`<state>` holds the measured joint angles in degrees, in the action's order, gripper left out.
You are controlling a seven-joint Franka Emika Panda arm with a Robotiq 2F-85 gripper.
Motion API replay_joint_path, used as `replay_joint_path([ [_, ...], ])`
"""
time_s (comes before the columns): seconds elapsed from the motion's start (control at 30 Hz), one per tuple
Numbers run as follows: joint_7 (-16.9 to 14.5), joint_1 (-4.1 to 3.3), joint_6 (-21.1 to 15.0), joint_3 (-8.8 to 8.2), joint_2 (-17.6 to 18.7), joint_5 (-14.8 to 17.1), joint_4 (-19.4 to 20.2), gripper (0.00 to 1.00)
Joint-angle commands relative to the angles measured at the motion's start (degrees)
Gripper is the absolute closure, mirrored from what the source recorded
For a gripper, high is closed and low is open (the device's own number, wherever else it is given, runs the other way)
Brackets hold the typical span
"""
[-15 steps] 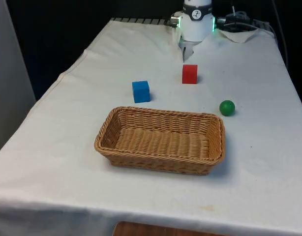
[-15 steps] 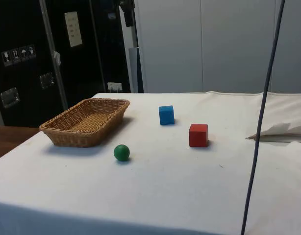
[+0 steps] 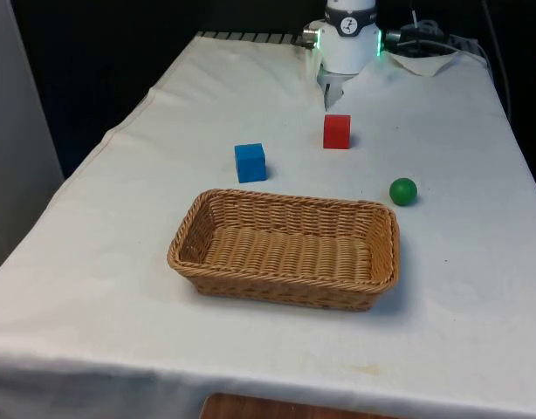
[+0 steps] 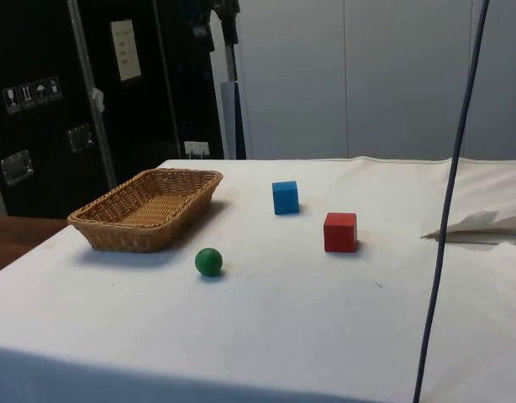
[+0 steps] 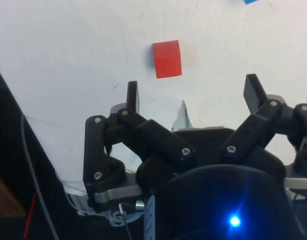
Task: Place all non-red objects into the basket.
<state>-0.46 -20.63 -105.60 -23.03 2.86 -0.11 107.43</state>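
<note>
So far nothing is in the basket (image 3: 285,249). The blue cube (image 3: 250,162) and green ball (image 3: 403,191) lie on the bench (image 3: 120,262) just beyond its far rim, the red cube (image 3: 336,131) farther back. The hand (image 5: 191,92) hangs high, fingers apart and empty. It likely must descend onto the blue cube or green ball first.

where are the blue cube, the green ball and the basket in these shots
blue cube (image 3: 250,162): front view, on the face turned to the camera.
green ball (image 3: 403,191): front view, at the ball's middle.
basket (image 3: 285,291): front view, on the outer wicker of the near wall.
</note>
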Motion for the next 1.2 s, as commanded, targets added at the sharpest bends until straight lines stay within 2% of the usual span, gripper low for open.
replay_joint_path([
  [0.0,0.69,0.06,-0.74,-0.11,-0.46,-0.8,0.69,0.0],
  [0.03,0.17,0.06,-0.06,-0.06,-0.06,-0.17,0.11,0.0],
  [0.33,1.89,0.46,-1.15,-0.4,-1.2,-2.29,2.23,0.0],
  [0.37,1.43,0.52,-0.23,-0.34,-0.63,-1.6,1.55,0.0],
  [0.4,2.01,0.52,-1.2,-0.4,-1.38,-2.35,2.52,0.0],
  [0.63,1.95,0.69,-1.03,-0.4,-2.29,-2.41,3.84,0.0],
  [0.67,2.23,0.69,-1.95,-0.34,-2.98,-2.98,4.58,0.0],
  [0.87,0.57,1.03,-3.32,-0.69,-4.58,-2.98,6.59,0.0],
  [0.9,0.92,0.97,-2.35,-0.69,-3.9,-2.58,5.9,0.0],
  [1.0,-1.03,1.15,-4.24,-1.09,-5.16,-2.86,7.45,0.0],
  [1.13,-3.04,1.2,-5.1,-1.55,-5.33,-2.69,7.85,0.0],
  [1.17,-2.58,1.15,-4.24,-1.55,-4.98,-2.58,7.45,0.0],
])
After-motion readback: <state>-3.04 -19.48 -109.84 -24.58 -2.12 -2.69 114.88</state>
